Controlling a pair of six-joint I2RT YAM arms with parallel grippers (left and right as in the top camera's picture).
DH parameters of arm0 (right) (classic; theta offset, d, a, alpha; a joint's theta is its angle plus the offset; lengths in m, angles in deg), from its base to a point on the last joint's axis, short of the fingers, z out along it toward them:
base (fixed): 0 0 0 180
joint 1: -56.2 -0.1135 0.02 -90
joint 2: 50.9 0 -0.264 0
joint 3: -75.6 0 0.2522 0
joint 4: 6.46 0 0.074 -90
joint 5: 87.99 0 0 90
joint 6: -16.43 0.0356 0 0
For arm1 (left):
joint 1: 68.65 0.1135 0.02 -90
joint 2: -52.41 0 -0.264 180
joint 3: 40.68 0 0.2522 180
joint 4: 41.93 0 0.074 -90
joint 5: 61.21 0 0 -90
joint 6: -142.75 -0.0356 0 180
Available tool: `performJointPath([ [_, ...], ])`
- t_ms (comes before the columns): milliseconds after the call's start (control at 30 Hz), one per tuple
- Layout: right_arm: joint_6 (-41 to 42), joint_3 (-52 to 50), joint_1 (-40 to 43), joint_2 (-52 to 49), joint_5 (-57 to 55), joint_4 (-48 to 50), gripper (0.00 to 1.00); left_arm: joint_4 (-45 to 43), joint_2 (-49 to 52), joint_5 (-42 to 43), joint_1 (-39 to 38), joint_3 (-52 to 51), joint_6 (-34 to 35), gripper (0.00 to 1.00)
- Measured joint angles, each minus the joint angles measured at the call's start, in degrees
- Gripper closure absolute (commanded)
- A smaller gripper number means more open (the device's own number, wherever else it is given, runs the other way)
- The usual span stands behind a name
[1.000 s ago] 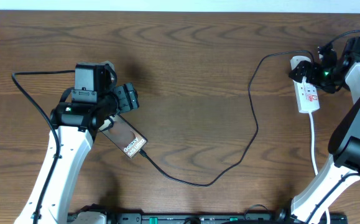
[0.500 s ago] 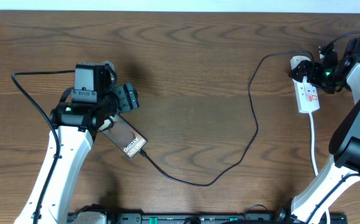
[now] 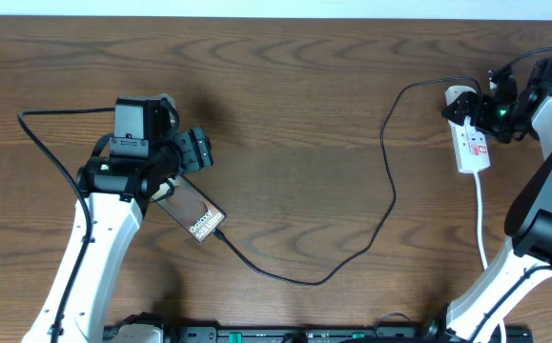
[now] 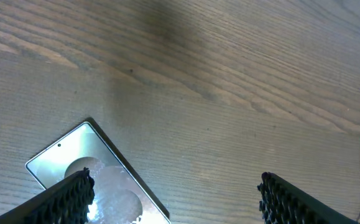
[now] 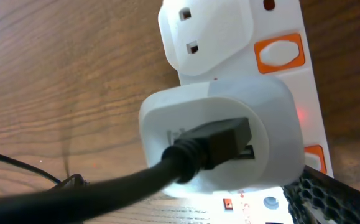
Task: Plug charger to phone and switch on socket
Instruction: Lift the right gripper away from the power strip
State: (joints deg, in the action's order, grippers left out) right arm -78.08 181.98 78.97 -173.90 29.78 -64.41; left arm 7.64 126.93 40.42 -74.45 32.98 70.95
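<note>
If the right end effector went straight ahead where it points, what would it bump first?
Probably the white plug block on the power strip, with the black cable in it. It sits right ahead of the right end effector, though depth is unclear.

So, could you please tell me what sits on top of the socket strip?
A white adapter with the black charger cable plugged in; the outlet beneath it is covered.
</note>
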Motion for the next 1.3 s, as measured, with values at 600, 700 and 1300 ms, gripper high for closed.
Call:
performJointPath([
  [600,17.7,-2.29,0.35,23.85,-17.29,-12.33,0.01,0.02,0.0,0.0,0.0,-0.02,0.0,0.16],
  [700,20.31,-2.21,0.37,29.68,-18.78,-13.64,0.01,0.02,0.0,0.0,0.0,-0.02,0.0,0.16],
  [1300,23.02,-2.21,0.35,32.85,-20.15,-13.84,0.01,0.02,0.0,0.0,0.0,-0.02,0.0,0.16],
])
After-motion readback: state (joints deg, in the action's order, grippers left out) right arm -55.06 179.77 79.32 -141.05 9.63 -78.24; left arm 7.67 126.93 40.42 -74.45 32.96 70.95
